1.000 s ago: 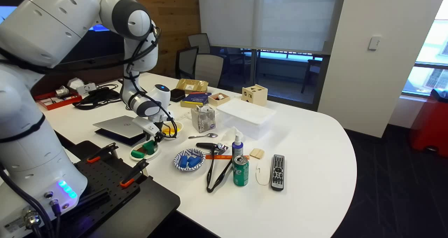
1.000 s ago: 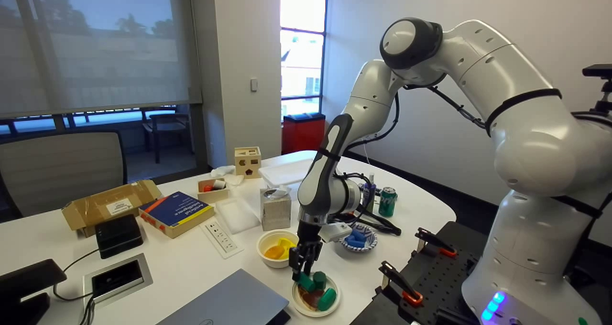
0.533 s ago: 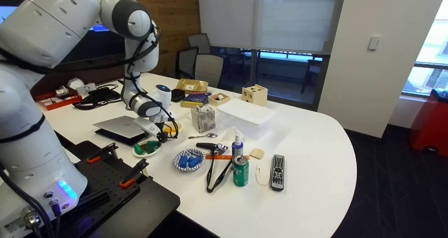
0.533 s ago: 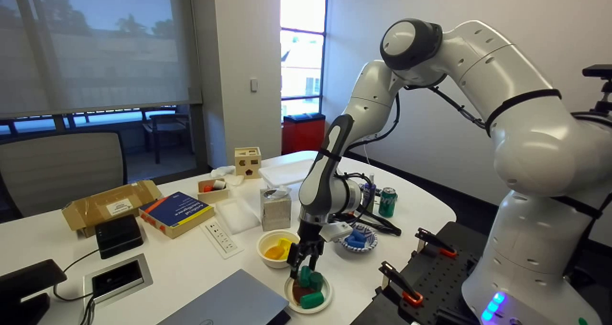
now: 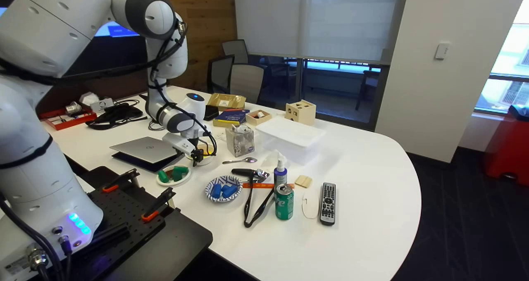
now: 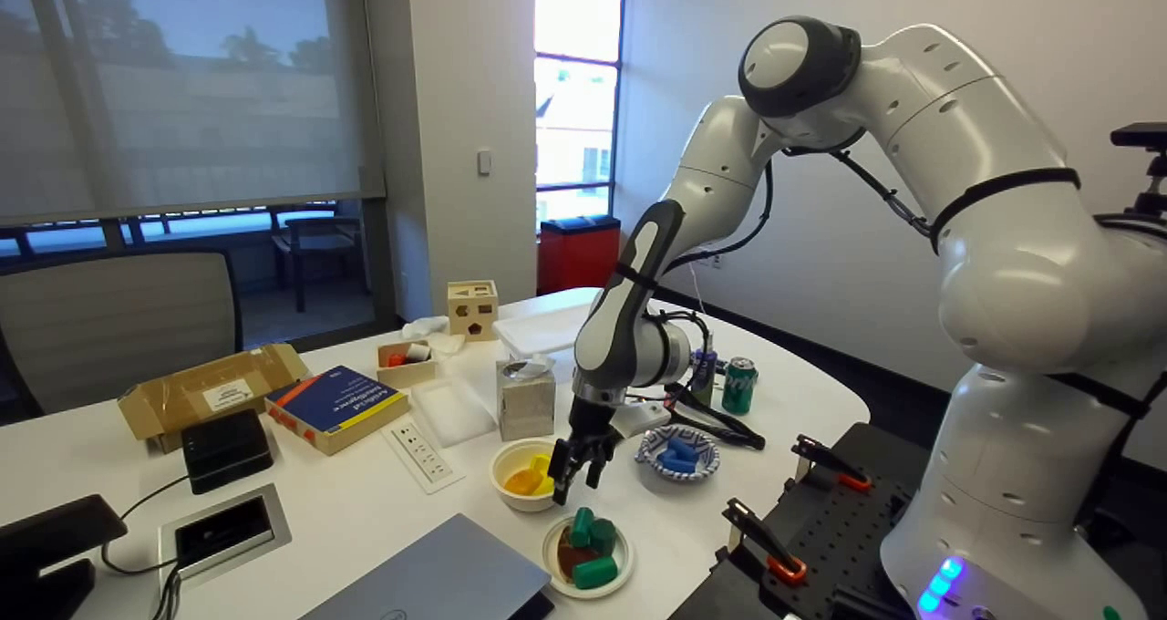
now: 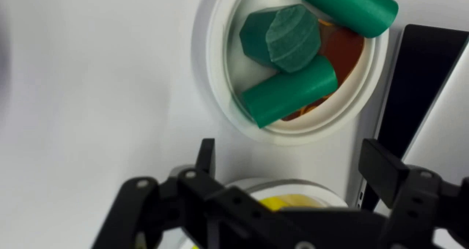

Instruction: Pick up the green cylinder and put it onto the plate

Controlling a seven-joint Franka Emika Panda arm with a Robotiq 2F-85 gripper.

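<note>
A round cream-white plate [image 7: 217,58] sits on the table and bears three green pieces and something flat and brown. Two of these are smooth cylinders; the third [image 7: 282,36] is faceted. The green cylinder [image 7: 289,91] closest to my gripper leans on the faceted piece, one end by the plate's rim. On the far side lies the second smooth cylinder [image 7: 351,9], crossing the rim in the wrist view. My gripper [image 6: 576,490] hangs above the table just beside the plate, its jaws wide apart with nothing between them. Nothing touches its fingers [image 7: 209,155].
Beneath the gripper's body is a cream bowl [image 6: 524,505] with yellow and orange pieces. A laptop [image 5: 144,149] borders the plate. The blue-patterned dish [image 5: 225,179] holds several blue pieces. A spoon [image 5: 239,160], tissue box [image 6: 526,406] and green can [image 5: 284,204] stand farther out.
A second ago my gripper was down at the plate on the green cylinder. It has opened, let the cylinder rest there, and risen off. The plate has shifted slightly.
</note>
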